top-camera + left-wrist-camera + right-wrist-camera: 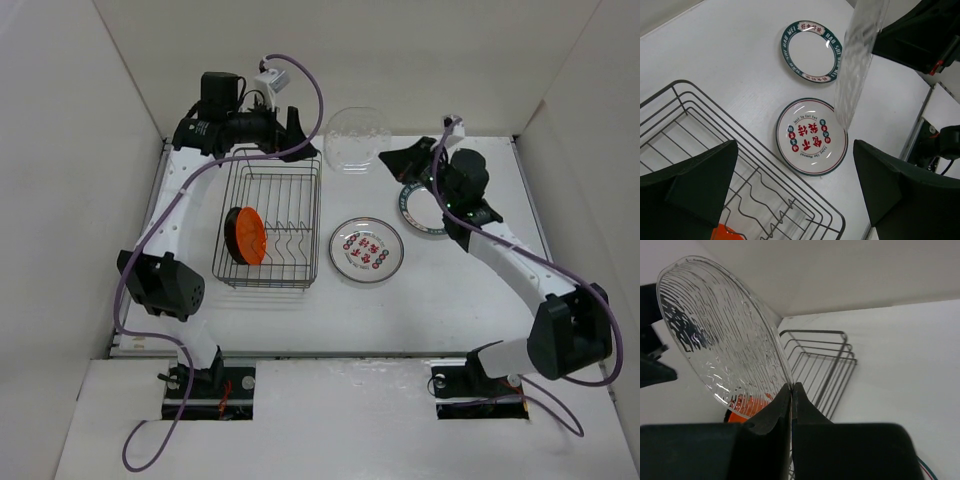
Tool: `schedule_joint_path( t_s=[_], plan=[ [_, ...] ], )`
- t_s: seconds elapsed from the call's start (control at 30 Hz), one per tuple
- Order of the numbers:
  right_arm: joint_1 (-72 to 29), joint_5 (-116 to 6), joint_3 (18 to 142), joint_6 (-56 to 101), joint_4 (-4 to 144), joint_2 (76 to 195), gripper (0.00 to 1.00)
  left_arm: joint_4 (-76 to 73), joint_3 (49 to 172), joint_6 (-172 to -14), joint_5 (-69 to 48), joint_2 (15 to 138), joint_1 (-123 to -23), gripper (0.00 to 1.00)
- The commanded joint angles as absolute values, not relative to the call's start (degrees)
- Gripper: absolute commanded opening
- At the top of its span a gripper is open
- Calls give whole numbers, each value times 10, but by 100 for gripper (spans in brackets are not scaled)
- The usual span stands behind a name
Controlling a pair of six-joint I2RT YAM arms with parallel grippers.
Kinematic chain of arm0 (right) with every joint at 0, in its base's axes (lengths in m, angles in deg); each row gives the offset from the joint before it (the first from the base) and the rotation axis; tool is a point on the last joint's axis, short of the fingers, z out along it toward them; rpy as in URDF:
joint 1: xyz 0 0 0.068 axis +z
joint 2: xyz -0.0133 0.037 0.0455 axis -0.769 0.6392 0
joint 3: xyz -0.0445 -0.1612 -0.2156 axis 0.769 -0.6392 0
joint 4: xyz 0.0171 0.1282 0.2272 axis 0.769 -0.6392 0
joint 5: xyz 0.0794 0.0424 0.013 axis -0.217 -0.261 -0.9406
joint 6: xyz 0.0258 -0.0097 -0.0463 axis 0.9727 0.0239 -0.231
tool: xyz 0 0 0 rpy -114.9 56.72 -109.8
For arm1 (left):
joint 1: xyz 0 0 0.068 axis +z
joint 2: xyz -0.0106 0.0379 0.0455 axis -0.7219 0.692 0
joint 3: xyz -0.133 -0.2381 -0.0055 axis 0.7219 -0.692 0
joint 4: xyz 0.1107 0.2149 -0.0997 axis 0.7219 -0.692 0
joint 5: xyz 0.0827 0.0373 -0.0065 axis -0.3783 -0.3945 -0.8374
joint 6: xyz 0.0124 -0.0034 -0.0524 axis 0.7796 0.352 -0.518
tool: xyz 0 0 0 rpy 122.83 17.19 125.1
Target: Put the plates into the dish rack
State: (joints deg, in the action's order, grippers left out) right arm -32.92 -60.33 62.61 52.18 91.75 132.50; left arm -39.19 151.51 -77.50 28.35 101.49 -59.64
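My right gripper (pixel 791 386) is shut on the rim of the clear glass plate (pixel 720 340), holding it up on edge in the air to the right of the rack's far end (pixel 357 138). The dish rack (pixel 265 225) holds the orange plate (pixel 246 235) upright at its left side. The white plate with red-black marks (pixel 367 249) lies flat to the right of the rack. Beyond it lies the green-rimmed plate (pixel 412 212), partly under the right arm. My left gripper (pixel 795 147) hangs open and empty above the rack's far end (pixel 297 135).
White walls enclose the table on the left, back and right. In the left wrist view the held glass plate (pixel 860 55) hangs close to the right arm's dark body (pixel 920 35). Bare tabletop (pixel 460 300) lies in front of the plates.
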Motion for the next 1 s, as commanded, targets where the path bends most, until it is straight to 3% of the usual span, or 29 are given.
schedule_joint_path(
  t_s=[0.0,0.13,0.33,0.43,0.53,0.6,0.63,0.67,0.7,0.73,0.77,0.8,0.83,0.97],
  plan=[
    [-307,-651,673,495,987,1346,0,-360,1521,-787,339,1012,-597,99],
    [-293,-638,688,495,987,1361,0,-360,1521,-793,347,1012,-597,99],
    [-266,-672,721,507,987,1378,0,-348,1509,-793,340,1012,-603,88],
    [-259,-679,726,521,999,1378,0,-343,1504,-793,340,1012,-603,67],
    [-254,-713,739,544,1015,1391,0,-337,1491,-793,340,1012,-603,56],
    [-247,-707,739,544,1015,1399,0,-324,1485,-804,333,1007,-603,37],
    [-240,-707,739,544,1015,1404,0,-324,1485,-804,326,1000,-603,14],
    [-240,-701,739,551,1015,1404,0,-316,1478,-813,318,1000,-603,2],
    [-233,-701,739,551,1015,1404,0,-303,1469,-820,287,983,-603,0],
    [-233,-684,733,551,1015,1404,8,-291,1458,-838,270,974,-603,0],
    [-226,-675,733,551,1004,1404,29,-281,1447,-844,253,962,-603,0],
    [-226,-662,733,551,991,1404,79,-271,1435,-853,228,949,-603,0],
    [-226,-619,733,545,973,1404,98,-255,1407,-861,167,921,-608,0],
    [-214,-477,773,516,817,1399,100,-296,1383,-874,-46,873,-613,0]
  ],
)
